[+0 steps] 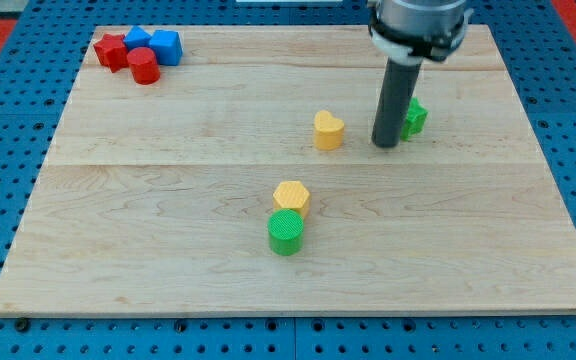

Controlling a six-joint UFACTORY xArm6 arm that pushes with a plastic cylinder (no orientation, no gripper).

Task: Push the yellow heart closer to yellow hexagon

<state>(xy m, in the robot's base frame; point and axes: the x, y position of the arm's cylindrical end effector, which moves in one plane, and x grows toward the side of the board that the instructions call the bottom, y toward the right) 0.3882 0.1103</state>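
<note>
The yellow heart [328, 130] lies a little right of the board's middle. The yellow hexagon [291, 196] lies below and slightly left of it, with a clear gap between them. A green cylinder [286, 232] touches the hexagon's lower edge. My tip [385, 145] rests on the board to the right of the yellow heart, a short gap away. A green block [415, 117] sits just right of the rod, partly hidden by it.
In the board's top left corner stands a cluster: a red star-like block [111, 50], a red cylinder [144, 66], and two blue blocks [166, 46] [136, 39]. The wooden board [168, 250] lies on a blue pegboard.
</note>
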